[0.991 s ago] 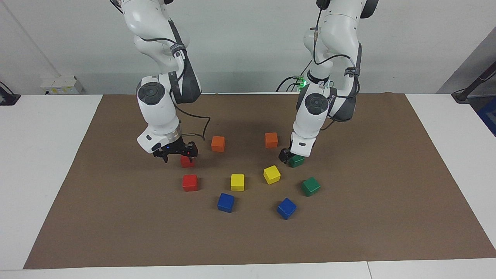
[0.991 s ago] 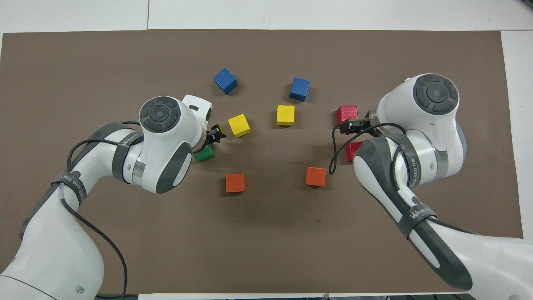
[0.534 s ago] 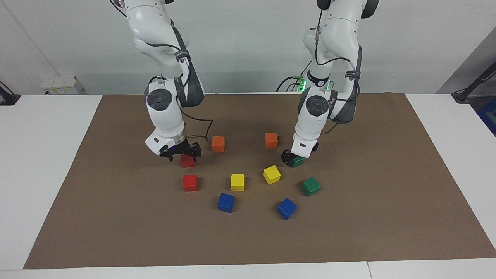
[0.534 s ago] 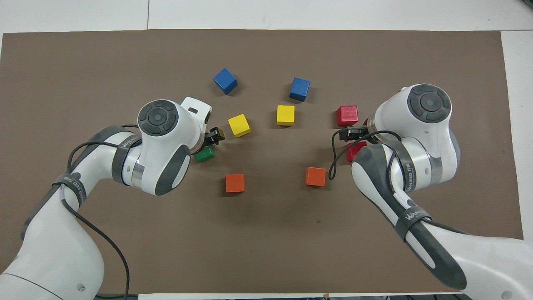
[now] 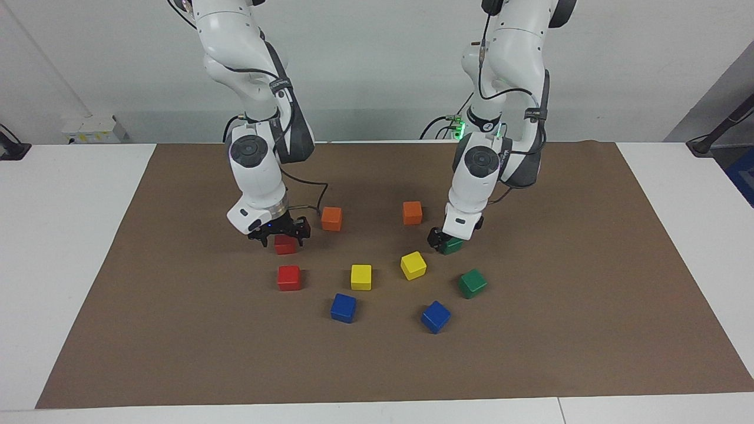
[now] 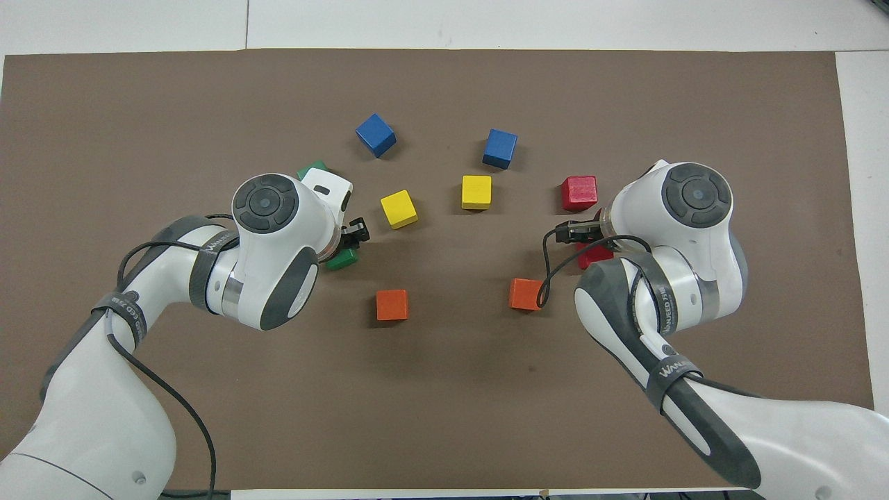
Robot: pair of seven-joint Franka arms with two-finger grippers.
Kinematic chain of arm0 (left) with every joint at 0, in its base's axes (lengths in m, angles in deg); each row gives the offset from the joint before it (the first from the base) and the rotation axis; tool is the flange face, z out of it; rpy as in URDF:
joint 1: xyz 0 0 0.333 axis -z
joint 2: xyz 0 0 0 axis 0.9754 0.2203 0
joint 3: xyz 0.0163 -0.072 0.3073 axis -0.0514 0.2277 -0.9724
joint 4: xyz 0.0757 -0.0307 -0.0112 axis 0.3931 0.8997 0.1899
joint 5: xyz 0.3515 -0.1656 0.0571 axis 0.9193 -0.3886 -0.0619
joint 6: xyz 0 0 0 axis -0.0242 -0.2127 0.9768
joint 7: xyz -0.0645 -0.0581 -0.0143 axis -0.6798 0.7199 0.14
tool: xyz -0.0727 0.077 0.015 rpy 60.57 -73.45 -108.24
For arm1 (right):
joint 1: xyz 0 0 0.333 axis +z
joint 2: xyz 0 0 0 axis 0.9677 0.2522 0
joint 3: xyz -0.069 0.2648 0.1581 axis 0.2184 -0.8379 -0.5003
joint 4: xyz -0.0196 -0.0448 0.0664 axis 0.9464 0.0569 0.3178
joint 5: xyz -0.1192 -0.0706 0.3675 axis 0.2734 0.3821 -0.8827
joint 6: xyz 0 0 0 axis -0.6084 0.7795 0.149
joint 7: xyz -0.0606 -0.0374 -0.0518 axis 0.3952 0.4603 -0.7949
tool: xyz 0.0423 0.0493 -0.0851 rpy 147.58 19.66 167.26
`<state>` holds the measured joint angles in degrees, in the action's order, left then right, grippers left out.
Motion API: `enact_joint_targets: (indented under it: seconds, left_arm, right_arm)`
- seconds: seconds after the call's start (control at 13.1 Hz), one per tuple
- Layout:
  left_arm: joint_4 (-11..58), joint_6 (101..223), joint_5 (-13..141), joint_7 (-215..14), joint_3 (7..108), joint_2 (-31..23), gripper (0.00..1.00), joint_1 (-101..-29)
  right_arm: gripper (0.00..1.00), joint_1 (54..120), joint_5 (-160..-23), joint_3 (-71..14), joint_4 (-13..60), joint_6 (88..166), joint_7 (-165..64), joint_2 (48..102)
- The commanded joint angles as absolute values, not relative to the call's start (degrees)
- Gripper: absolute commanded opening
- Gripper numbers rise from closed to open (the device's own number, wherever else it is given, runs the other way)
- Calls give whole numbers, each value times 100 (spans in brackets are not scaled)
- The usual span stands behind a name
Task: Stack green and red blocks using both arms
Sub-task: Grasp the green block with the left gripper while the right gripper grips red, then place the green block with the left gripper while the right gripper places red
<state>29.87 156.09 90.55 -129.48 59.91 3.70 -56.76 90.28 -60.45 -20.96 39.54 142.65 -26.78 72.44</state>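
Both my wrists had straightened and settled over their targets in the last second, so two pickups looked imminent. My left end effector (image 5: 443,241) sat down at the green cube (image 5: 453,245) on the counter; whether it had clamped yet I could not tell. My right end effector (image 5: 281,236) stood spread apart, still above the red cube (image 5: 285,247), holding nothing. Taking twelve o'clock as away from me, the second green cube (image 5: 472,283) lay at eleven o'clock of the first, the second red cube (image 5: 289,277) at twelve of its twin.
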Motion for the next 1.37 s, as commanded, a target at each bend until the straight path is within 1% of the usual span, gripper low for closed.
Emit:
enact_joint_targets:
  seconds: [0.0, 0.15, 0.38, 0.46, 0.76, 0.91, 0.99, 1.07, 1.22, 1.3]
  left_arm:
    - [3071, 15534, 9149, -13122, 5980, 276, 0, -5671]
    - [2773, 15052, 9158, -13018, 5927, 180, 0, -5802]
    - [2386, 14261, 9158, -11810, 5927, -84, 0, -6450]
    - [2220, 14171, 9167, -11248, 5927, -58, 0, -6705]
    - [2078, 14241, 9167, -9628, 5927, 12, 0, -7681]
    - [2016, 14240, 9385, -9275, 5927, 30, 0, -7955]
    - [1981, 14276, 9404, -9204, 5927, 82, 0, -8034]
    - [1911, 14267, 9404, -9168, 5936, 135, 0, -8122]
    - [1945, 14372, 9387, -9010, 5936, 196, 0, -8193]
    - [1972, 14555, 9387, -9009, 5936, 301, 0, -8176]
  right_arm:
    - [100, 9007, -6139, -2118, 4269, 14401, -2586, 7070]
    - [100, 9007, -6139, -2118, 4401, 14401, -2594, 7009]
    - [100, 9007, -6139, -2118, 4524, 14401, -2612, 6947]
    - [100, 9007, -6139, -2118, 4551, 14401, -2612, 6930]
    - [100, 8946, -6139, -2118, 4683, 14418, -2726, 6886]
    - [100, 8937, -6139, -2118, 4700, 14427, -2726, 6877]
    - [92, 8937, -6139, -2118, 4700, 14418, -2726, 6877]
    - [73, 8937, -6139, -2118, 4700, 14418, -2735, 6877]
    - [10, 8928, -6139, -2118, 4683, 14418, -2726, 6886]
    - [0, 8928, -6139, -2109, 4657, 14418, -2718, 6886]
